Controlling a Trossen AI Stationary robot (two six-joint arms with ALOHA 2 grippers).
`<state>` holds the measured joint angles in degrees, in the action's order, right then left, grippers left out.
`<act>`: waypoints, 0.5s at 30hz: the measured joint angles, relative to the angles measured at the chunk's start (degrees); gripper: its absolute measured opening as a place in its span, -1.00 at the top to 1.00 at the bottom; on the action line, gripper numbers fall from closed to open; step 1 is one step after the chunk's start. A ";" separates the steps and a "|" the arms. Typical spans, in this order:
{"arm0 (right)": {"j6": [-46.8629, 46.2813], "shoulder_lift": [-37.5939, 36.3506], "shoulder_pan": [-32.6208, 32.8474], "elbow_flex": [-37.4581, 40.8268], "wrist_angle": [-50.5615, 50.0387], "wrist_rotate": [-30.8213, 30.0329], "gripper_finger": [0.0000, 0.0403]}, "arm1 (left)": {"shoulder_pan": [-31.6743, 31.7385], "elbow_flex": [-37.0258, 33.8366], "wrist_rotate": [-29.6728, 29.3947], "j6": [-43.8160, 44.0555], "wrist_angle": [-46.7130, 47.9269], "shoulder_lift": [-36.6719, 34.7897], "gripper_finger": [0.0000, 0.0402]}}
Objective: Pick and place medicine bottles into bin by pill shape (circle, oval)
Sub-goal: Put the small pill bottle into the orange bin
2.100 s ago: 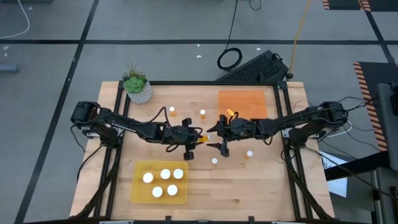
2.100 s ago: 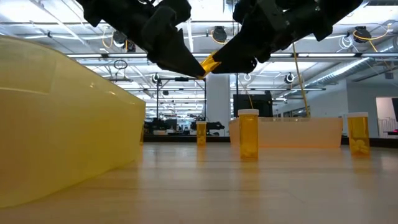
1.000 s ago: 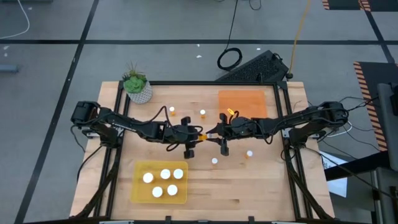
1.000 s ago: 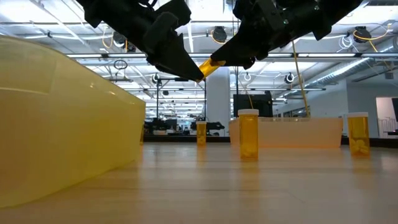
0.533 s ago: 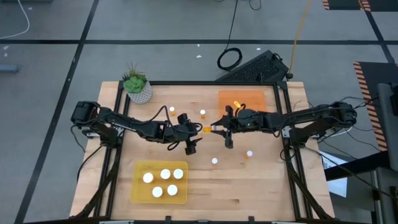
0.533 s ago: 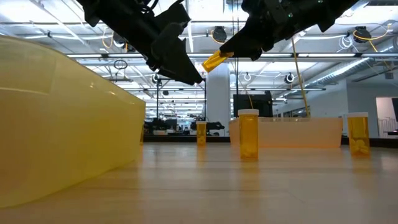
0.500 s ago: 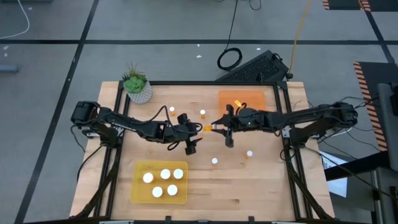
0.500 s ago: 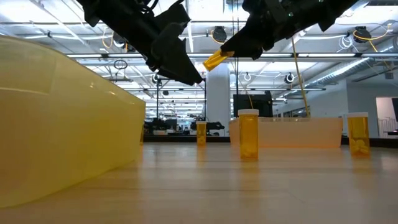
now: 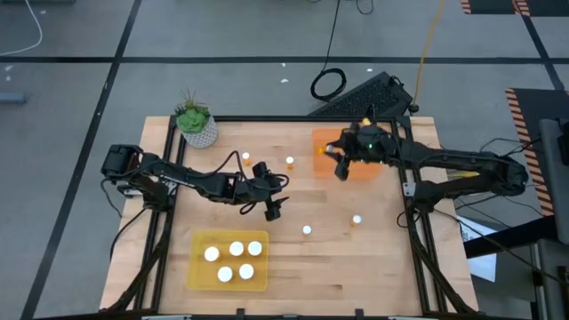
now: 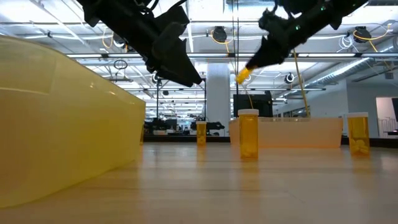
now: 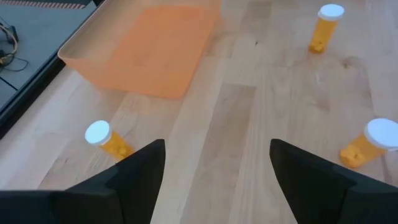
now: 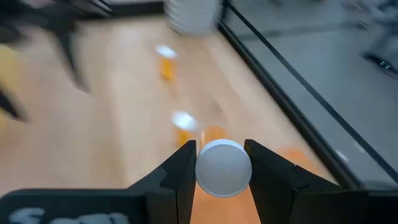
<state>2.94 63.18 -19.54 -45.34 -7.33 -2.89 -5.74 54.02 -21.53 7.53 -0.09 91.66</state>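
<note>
Right tool (image 9: 331, 151): pinching 1 medicine bottle (image 12: 223, 168) by its white cap end, the fingers (image 12: 180, 171) pressed on both sides of the cap; it hangs above the 9 o'clock edge of the orange bin (image 9: 356, 140).
Held bottle: clear of the worktop (image 9: 382, 258), tilted, its orange body showing below the tool in the low view (image 10: 242, 75).
Left tool (image 9: 272, 203): spread, nothing between its fingers (image 11: 134, 171); it sits near the worktop's centre, raised off the surface in the low view (image 10: 177, 62).
Orange bin: at 1 o'clock on the worktop, nothing lying in it in the left wrist view (image 11: 149, 50).
Yellow bin (image 9: 197, 271): at 7 o'clock, with 5 white-capped bottles (image 9: 236, 250) standing in it.
Loose bottles: 2 at 12 o'clock (image 9: 246, 158) (image 9: 290, 162), apart from each other; 2 more at 4 o'clock from the centre (image 9: 307, 230) (image 9: 356, 220); all upright on the worktop.
Plant pot (image 9: 197, 130): white with green leaves, at the 11 o'clock corner.
Keyboard (image 9: 364, 96): dark, on the floor beyond the 1 o'clock corner.
</note>
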 joint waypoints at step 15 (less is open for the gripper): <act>8.22 1.54 -21.54 -0.02 -19.45 0.07 0.40 | 0.00 -0.02 0.41 0.73 -0.05 0.02 -0.46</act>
<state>11.16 64.72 -41.08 -45.36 -26.78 -2.82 -5.74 54.00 -21.12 8.26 -0.14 91.68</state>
